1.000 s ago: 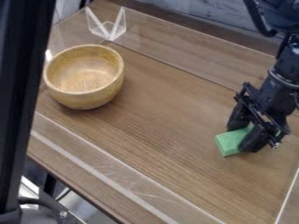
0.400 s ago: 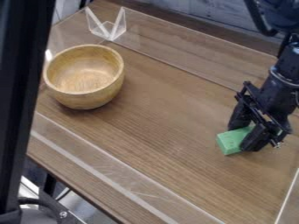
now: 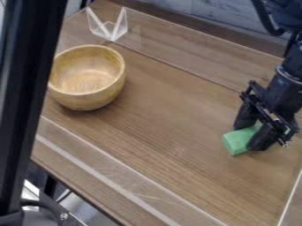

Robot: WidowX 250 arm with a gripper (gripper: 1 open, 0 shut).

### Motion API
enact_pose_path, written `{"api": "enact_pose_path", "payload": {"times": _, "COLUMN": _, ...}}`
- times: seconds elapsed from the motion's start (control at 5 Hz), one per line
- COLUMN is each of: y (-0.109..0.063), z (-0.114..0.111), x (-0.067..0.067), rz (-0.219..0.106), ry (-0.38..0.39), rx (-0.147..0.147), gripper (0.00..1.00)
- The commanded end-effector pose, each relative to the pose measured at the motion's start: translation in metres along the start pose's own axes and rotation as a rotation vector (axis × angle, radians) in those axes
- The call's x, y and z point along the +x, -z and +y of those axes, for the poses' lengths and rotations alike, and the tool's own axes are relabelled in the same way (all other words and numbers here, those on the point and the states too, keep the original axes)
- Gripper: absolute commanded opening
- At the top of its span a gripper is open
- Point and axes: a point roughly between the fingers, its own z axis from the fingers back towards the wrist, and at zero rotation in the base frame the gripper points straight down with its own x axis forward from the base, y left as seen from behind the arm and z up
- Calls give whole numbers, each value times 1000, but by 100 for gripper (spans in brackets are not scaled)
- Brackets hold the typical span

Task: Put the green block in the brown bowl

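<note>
The green block (image 3: 241,141) lies on the wooden table at the right, its near end sticking out toward the lower left. My black gripper (image 3: 263,136) points steeply down over it, with a finger on each side of the block's far end and the jaws closed against it. The block still rests on the table surface. The brown bowl (image 3: 86,76) stands upright at the left with nothing inside, well apart from the gripper across a stretch of bare wood.
A clear plastic piece (image 3: 106,25) stands behind the bowl near the table's far edge. A dark vertical post (image 3: 24,106) blocks the left side of the view. The table's front edge (image 3: 106,172) runs diagonally below the bowl.
The gripper and block keep their places relative to each other. Both have shifted slightly to the right.
</note>
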Motion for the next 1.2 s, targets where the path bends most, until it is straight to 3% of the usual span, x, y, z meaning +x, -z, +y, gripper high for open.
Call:
{"api": "enact_pose_path", "payload": {"times": 0.0, "y": -9, "z": -4, "x": 3, "rz": -69, "ry": -7, "rx": -21, "gripper": 0}}
{"api": "enact_pose_path", "payload": {"times": 0.4, "y": -7, "z": -13, "x": -4, "rz": -121, "ry": 1, "rx": -79, "gripper": 0}}
{"api": "enact_pose_path", "payload": {"times": 1.0, "y": -9, "z": -10, "x": -17, "rz": -130, "ry": -46, "rx": -38, "gripper": 0}}
